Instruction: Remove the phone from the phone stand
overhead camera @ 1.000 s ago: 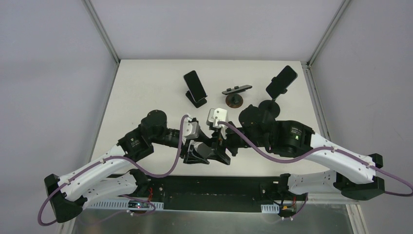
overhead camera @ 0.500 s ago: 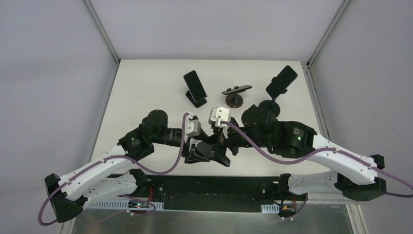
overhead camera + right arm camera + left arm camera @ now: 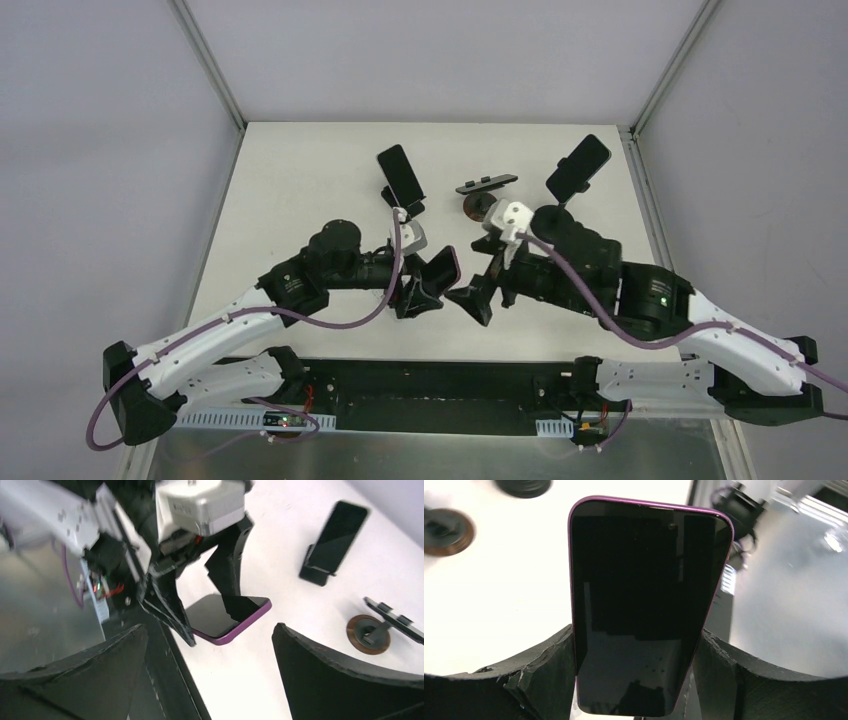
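A dark-screened phone with a purple edge (image 3: pixel 644 605) is held by my left gripper (image 3: pixel 636 630), whose two fingers press on its long sides near its lower end. From above, the phone (image 3: pixel 443 268) hangs tilted over the near middle of the table in the left gripper (image 3: pixel 428 285). My right gripper (image 3: pixel 478 292) stands wide open just to the right of it, holding nothing. The right wrist view has the phone (image 3: pixel 225 615) beyond the open right gripper (image 3: pixel 210 630), apart from both fingers. A phone stand with a brown base (image 3: pixel 485 195), holding a phone, stands at the back middle.
Another phone leans in a black stand (image 3: pixel 402 180) at the back left. One more phone sits on a tall stand (image 3: pixel 577 165) at the back right. The table's near edge (image 3: pixel 460 348) and a metal channel lie in front of the grippers.
The right gripper opened, let go of the phone and drew back to the right. The left arm carried the phone away from the near edge, toward the table's middle.
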### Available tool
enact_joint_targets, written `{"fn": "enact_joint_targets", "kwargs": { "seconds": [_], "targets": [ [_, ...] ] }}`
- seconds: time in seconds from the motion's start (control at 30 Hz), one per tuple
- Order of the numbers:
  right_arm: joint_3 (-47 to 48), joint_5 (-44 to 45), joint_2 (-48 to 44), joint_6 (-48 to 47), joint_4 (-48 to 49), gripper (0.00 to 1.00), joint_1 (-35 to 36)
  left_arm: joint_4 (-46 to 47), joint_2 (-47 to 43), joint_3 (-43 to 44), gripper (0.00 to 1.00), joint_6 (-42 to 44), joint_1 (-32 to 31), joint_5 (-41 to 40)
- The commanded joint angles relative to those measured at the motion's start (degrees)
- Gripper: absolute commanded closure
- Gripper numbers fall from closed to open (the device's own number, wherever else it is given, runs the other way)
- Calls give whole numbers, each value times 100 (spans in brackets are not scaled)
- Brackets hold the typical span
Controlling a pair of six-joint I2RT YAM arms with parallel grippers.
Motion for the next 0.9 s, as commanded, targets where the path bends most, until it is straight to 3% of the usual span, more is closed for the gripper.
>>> {"fn": "enact_joint_targets", "kwargs": {
  "seconds": [0.0, 0.2, 0.37, 0.5, 0.87],
  "targets": [
    [11, 1640, -425, 946, 781, 1, 26, 328, 275, 561, 100, -877, -90, -1401],
    [232, 3749, -505, 2237, 113, 1, 18, 227, 1102, 1109, 100, -1670, -404, -2857],
    [201, 4745, -766, 3633, -706, 3, 18, -429, 1957, 1805, 100, -2357, -719, -4104],
    [-47, 5053, -1133, 4582, -1165, 5, 15, -579, 2543, 2132, 100, -2967, -897, -4627],
    [-348, 4995, -1372, 5633, -2210, 6, 10, -865, 4074, 2875, 100, -4220, -1280, -5289]
  ]
}}
